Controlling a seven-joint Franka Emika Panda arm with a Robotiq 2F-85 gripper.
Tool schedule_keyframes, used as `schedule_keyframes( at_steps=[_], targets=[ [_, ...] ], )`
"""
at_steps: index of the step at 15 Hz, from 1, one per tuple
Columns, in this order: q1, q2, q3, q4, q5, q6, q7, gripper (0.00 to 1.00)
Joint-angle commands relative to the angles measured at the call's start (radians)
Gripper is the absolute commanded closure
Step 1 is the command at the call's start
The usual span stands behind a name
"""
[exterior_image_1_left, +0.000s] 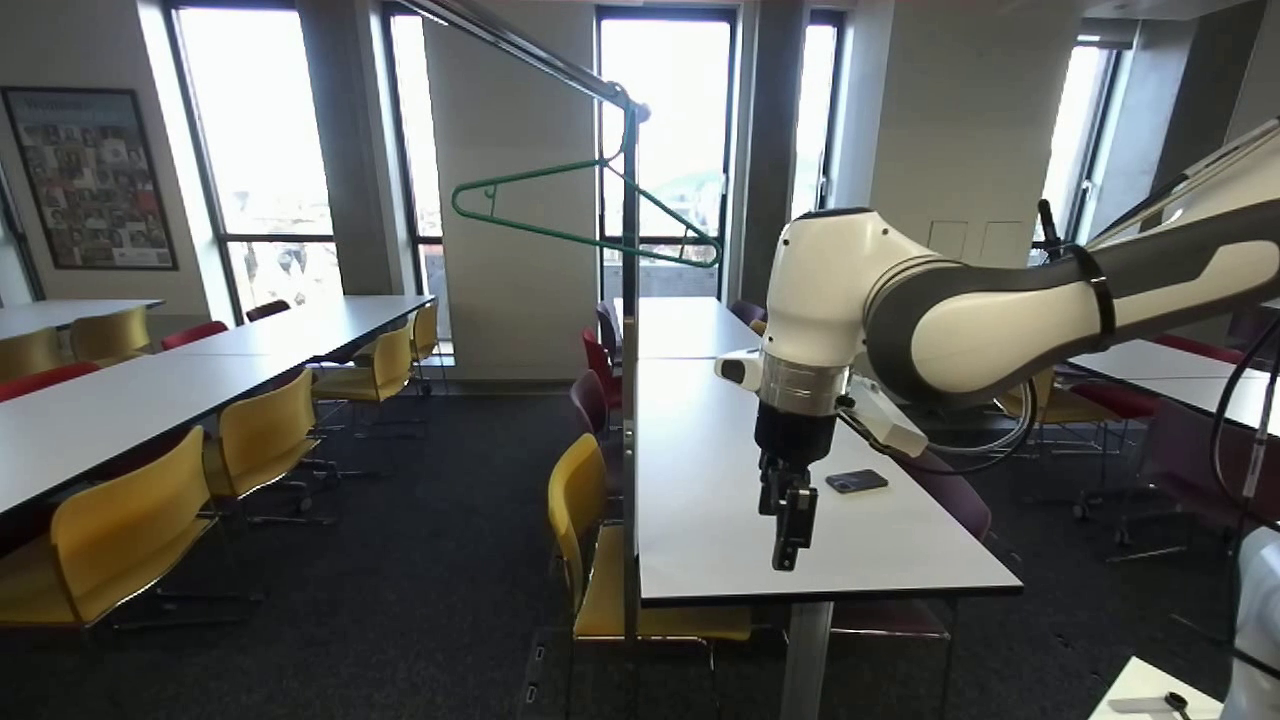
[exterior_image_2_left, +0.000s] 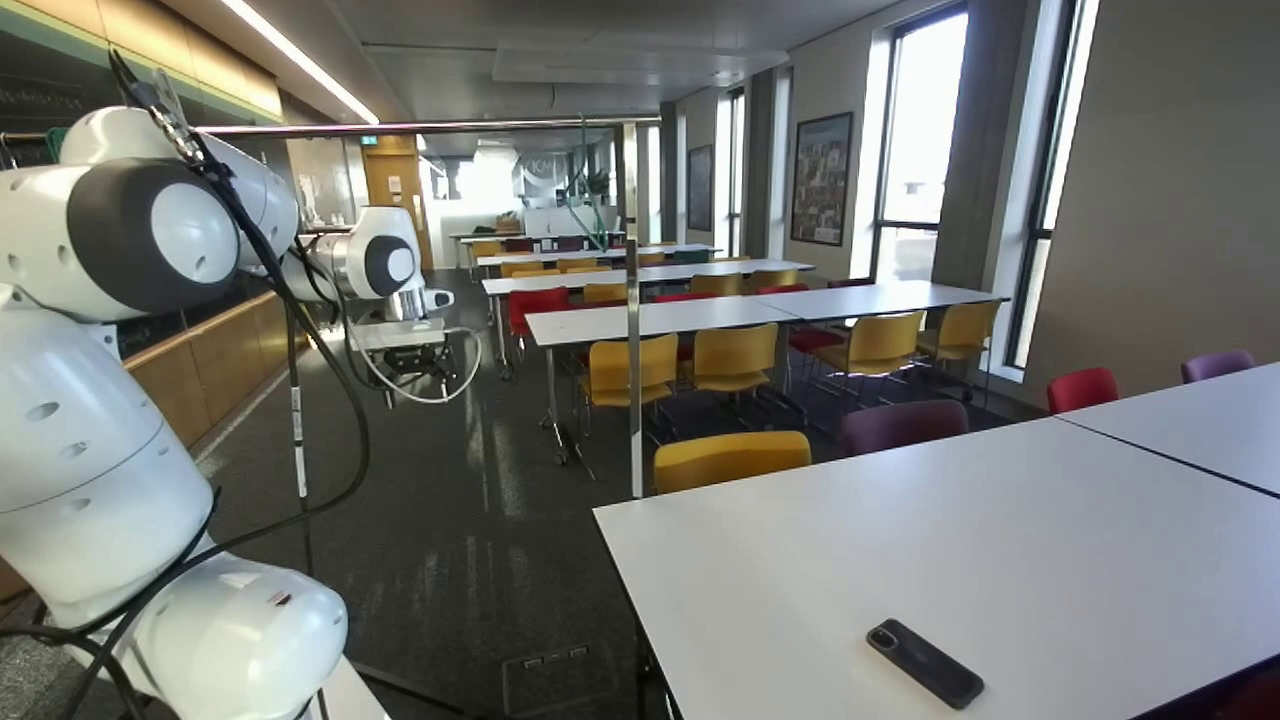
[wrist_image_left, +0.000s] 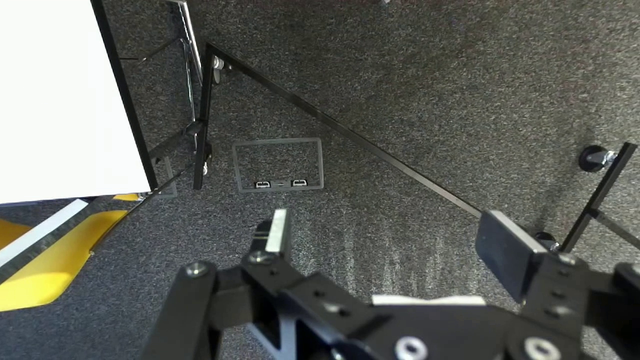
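Note:
My gripper (wrist_image_left: 392, 240) stands wide open over dark carpet, its fingers (wrist_image_left: 510, 255) far apart and nothing between them. In an exterior view the gripper (exterior_image_1_left: 784, 525) points down at the arm's end, in line with a white table (exterior_image_1_left: 720, 430); the wrist view places that table's corner off to the upper left, apart from the jaws. A green hanger (exterior_image_1_left: 540, 172) hangs from the end of a metal rail (exterior_image_1_left: 520, 55), away from the gripper. On the table lies a dark phone (exterior_image_2_left: 925, 662), seen in both exterior views. The gripper (exterior_image_2_left: 418, 390) touches nothing that I can make out.
The rail's upright post (exterior_image_2_left: 633, 350) stands beside the table. Below, a long dark bar (wrist_image_left: 350, 135) with castors near its ends runs across the carpet. A yellow chair (wrist_image_left: 75, 255) is by the table's corner. A floor socket cover (wrist_image_left: 277, 185) is set in the carpet.

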Motion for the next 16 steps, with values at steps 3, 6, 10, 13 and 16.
schedule_keyframes(
  at_steps=[3, 6, 10, 13, 16],
  targets=[
    [-0.022, 0.0, 0.02, 0.003, 0.006, -0.003, -0.004, 0.0],
    [-0.04, 0.028, 0.032, 0.048, -0.175, -0.02, -0.081, 0.0],
    [-0.057, 0.097, 0.034, 0.161, -0.367, -0.069, -0.185, 0.0],
    [-0.067, 0.165, 0.042, 0.268, -0.501, -0.084, -0.272, 0.0],
    [-0.071, 0.219, 0.049, 0.34, -0.626, -0.06, -0.36, 0.0]
  ],
)
